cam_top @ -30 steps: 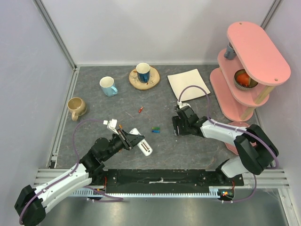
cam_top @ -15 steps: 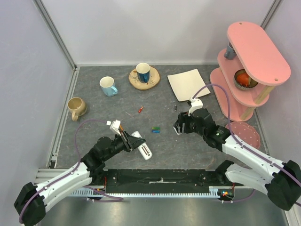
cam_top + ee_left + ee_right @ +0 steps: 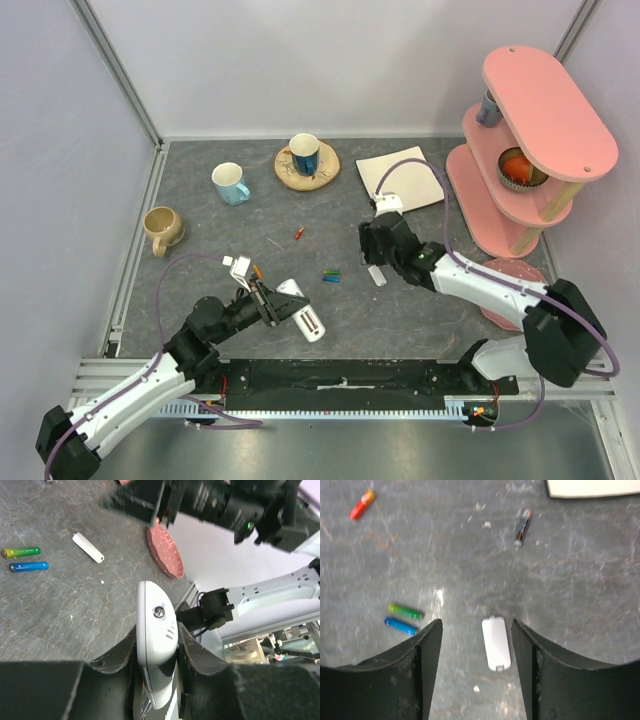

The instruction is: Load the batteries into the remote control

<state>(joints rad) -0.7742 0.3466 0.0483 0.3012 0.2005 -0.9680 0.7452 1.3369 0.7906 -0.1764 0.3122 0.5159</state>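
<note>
The right gripper (image 3: pixel 476 627) has shifted toward the far side of the table (image 3: pixel 200 270) since 1 second ago. A white cover (image 3: pixel 496 643) now lies flat beneath its jaws, which stand apart and empty. The left gripper (image 3: pixel 157 647) stays clenched on the remote control (image 3: pixel 155 620), held tilted above the table. The green battery (image 3: pixel 406 611) and blue battery (image 3: pixel 400 625) lie side by side near the cover, and the red-orange battery (image 3: pixel 361 504) lies well apart. The compartment is probably open now, so fetching 1 battery looks like the next step.
</note>
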